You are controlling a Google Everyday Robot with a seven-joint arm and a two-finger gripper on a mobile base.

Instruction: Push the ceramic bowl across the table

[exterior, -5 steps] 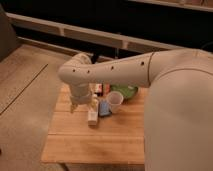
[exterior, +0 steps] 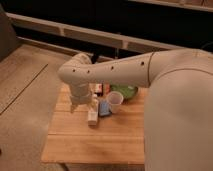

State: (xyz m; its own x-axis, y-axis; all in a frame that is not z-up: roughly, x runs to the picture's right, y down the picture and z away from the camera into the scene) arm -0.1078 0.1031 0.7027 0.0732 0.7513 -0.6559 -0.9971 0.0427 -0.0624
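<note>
The bright green ceramic bowl (exterior: 125, 92) sits at the far right part of the light wooden table (exterior: 75, 140), partly hidden behind a white cup (exterior: 115, 102) that stands just in front of it. My white arm reaches in from the right, bends at the elbow and drops down over the table's left half. The gripper (exterior: 80, 104) hangs low above the far left of the table top, well to the left of the bowl and apart from it.
A blue object (exterior: 104, 109) lies left of the cup. A pale boxy object (exterior: 92, 118) lies beside it near the gripper. A small dark item (exterior: 98, 89) stands at the back. Speckled floor lies to the left and a dark wall with ledges behind.
</note>
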